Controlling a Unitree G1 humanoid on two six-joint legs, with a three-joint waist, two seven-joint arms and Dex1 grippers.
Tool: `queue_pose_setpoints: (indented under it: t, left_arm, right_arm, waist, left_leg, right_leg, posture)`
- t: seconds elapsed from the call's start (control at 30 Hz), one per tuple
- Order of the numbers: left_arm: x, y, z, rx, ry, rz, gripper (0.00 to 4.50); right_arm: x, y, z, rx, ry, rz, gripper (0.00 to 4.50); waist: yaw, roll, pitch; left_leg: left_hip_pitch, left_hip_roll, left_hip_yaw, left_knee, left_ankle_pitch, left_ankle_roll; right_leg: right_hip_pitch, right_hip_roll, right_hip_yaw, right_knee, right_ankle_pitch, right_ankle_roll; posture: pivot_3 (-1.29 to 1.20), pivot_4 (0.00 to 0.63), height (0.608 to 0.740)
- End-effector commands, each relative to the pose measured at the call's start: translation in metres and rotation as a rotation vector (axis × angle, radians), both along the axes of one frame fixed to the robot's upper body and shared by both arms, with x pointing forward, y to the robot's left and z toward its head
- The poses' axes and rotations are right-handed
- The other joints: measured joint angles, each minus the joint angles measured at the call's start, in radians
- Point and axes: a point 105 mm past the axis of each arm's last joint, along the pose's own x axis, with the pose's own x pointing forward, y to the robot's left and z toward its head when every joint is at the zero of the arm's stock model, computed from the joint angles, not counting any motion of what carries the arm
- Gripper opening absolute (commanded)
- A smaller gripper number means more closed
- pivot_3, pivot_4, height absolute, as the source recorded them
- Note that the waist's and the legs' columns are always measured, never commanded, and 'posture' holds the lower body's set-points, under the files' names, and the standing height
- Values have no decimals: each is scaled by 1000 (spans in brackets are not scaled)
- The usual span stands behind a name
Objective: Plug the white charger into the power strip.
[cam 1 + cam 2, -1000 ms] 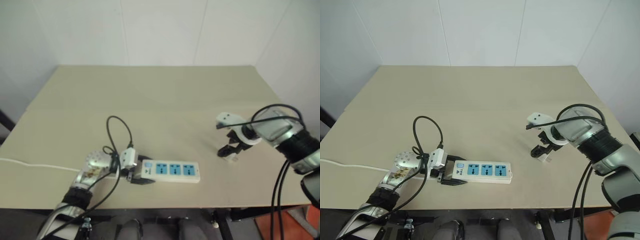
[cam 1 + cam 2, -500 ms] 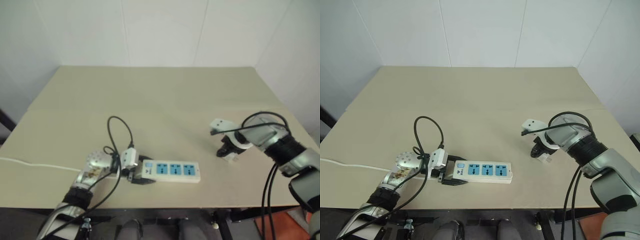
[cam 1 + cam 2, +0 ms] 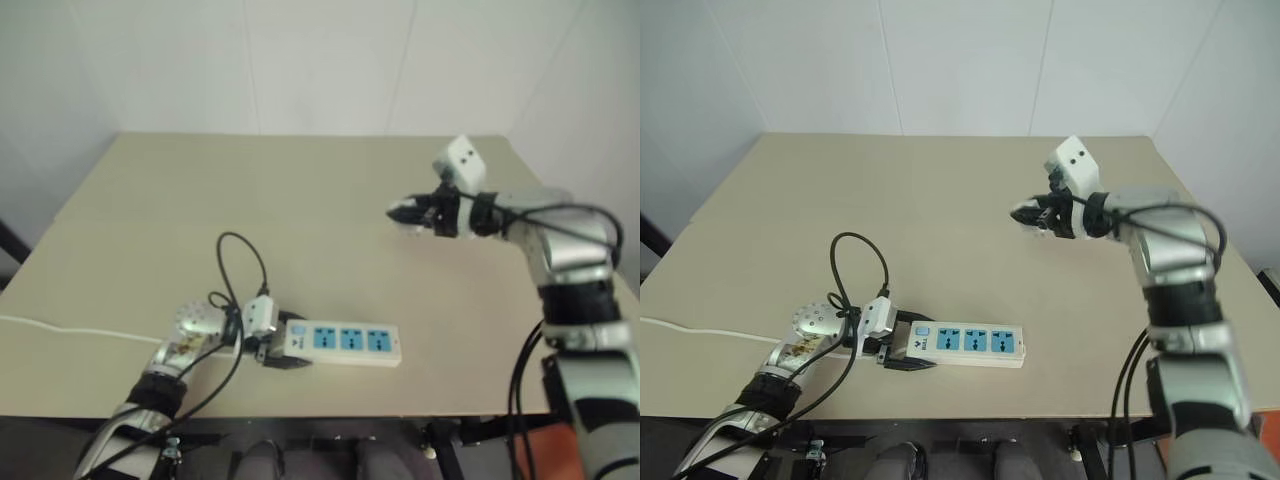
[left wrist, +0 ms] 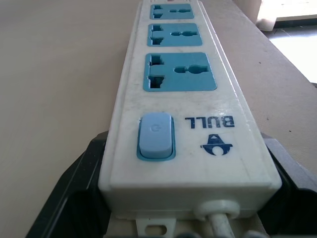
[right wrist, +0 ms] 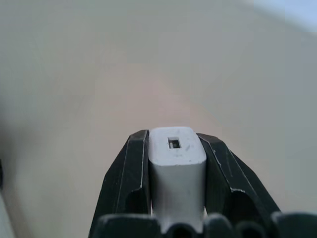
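Looking over the scene, we saw a wide beige surface (image 3: 940,200) set against white walls (image 3: 960,60), and nearly everything of note lay toward its near edge. The power strip (image 3: 965,343) rested flat there, a long white bar with three blue-faced outlets in a row, a pale blue switch (image 4: 156,136) and a small blue logo at its left end. From that end a thin white cord (image 3: 690,328) ran off to the left across the surface. A black cable (image 3: 855,270) looped above the surface just behind the left arm.

We found the left claw (image 3: 902,347) closed on the switch end of the power strip, its black fingers (image 4: 69,198) pressed against both long sides of the bar, as the left wrist view showed plainly. All three outlets were bare.

The right arm reached in from the right and was held up over the far right part of the surface, well apart from the power strip. Its right claw (image 3: 1028,214) pointed toward the left, roughly level. In the right wrist view we saw its two black fingers (image 5: 126,173) clamped on the white charger (image 5: 177,168), which sat squarely between them with a small rectangular port on its outward face. The charger's prongs could not be made out.
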Motion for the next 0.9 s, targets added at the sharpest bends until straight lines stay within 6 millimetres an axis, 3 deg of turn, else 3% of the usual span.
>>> queue_pose_setpoints:
  t: [0.03, 0.1, 0.3, 0.6, 0.9]
  left_arm:
    - [0, 3, -10, 52, 20, 6, 3319]
    - [2, 4, -10, 52, 20, 12, 3319]
    - [4, 6, -10, 45, 31, 37, 3319]
    - [4, 9, -9, 55, 50, 60, 3319]
    - [3, 8, -10, 58, 60, 65, 3319]
  right_arm:
    - [-26, 10, 3, 163, -80, 128, 1125]
    - [-42, 22, -12, 185, -77, 243, 1125]
    - [-65, 49, -39, 237, -70, 420, 1125]
    - [-78, 75, -45, 354, -50, 551, 1125]
    - [-84, 95, -79, 307, -56, 596, 1125]
  waist:
    - [2, 0, 0]
    - [1, 1, 0]
    - [-14, 2, -1]
    - [-13, 3, -1]
    - [-13, 3, -1]
  left_leg:
    - [0, 0, 0, 0, 0, 0]
    - [0, -1, 1, 1, 0, 0]
    - [6, 0, 1, 2, 0, 0]
    - [11, 0, 1, 2, 0, 0]
    - [11, 0, 1, 2, 0, 0]
  right_leg:
    - [0, 0, 1, 0, 0, 0]
    - [-1, 0, 1, 1, 1, -1]
    - [5, 0, 2, 1, 1, 1]
    - [12, 1, 1, -1, -2, 6]
    - [12, 1, 1, -2, -3, 6]
  posture:
    - [0, 150, 740]
    - [0, 150, 740]
    - [0, 150, 740]
    - [0, 150, 740]
    - [0, 150, 740]
